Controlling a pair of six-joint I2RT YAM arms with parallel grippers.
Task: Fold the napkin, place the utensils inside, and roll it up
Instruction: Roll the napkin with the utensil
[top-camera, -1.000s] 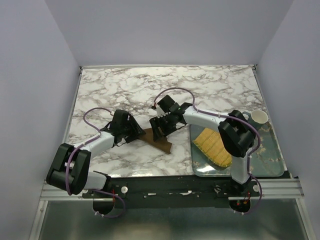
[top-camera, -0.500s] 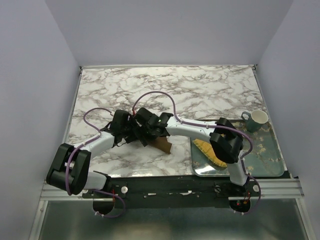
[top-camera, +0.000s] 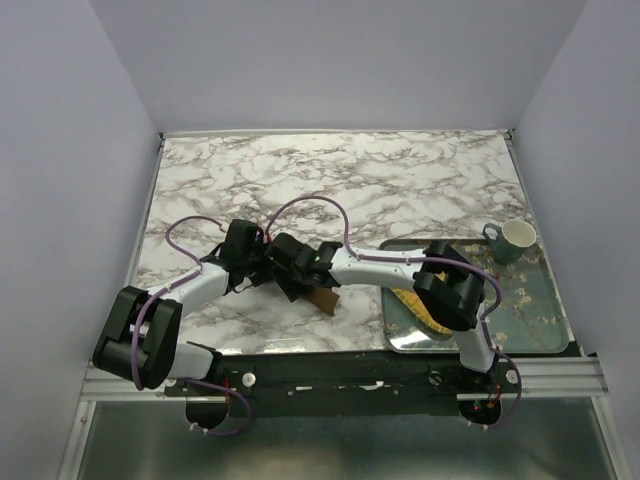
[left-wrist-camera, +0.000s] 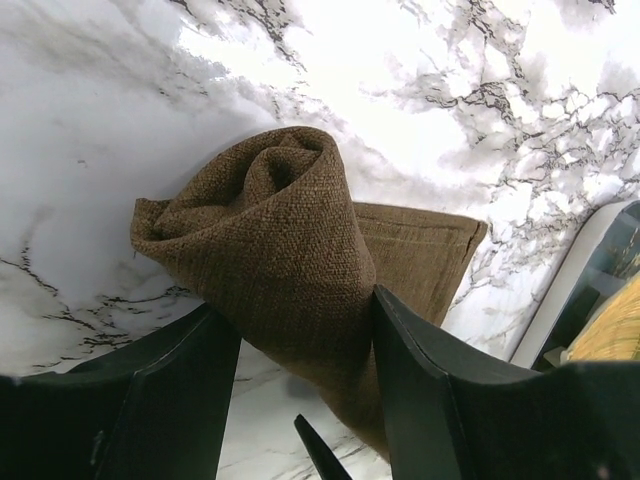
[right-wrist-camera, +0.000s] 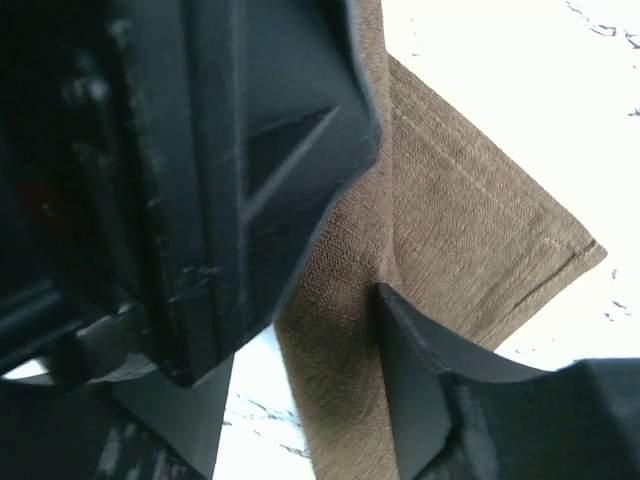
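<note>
Two hands meet over the dark brown cloth napkin (left-wrist-camera: 290, 250), which sits mid-way across the white marbled counter (top-camera: 400, 180). The napkin is rolled into a thick tube with its long axis slanting far-left to near-right. A flat tail lies rightward. The left hand (left-wrist-camera: 300, 310) pinches the roll. The right hand (top-camera: 296, 272) straddles it, but its grip cannot be told. The roll's inside is hidden.

Mug (top-camera: 517, 238), tray (top-camera: 530, 312) with mat (top-camera: 408, 303) (yellow)
</note>
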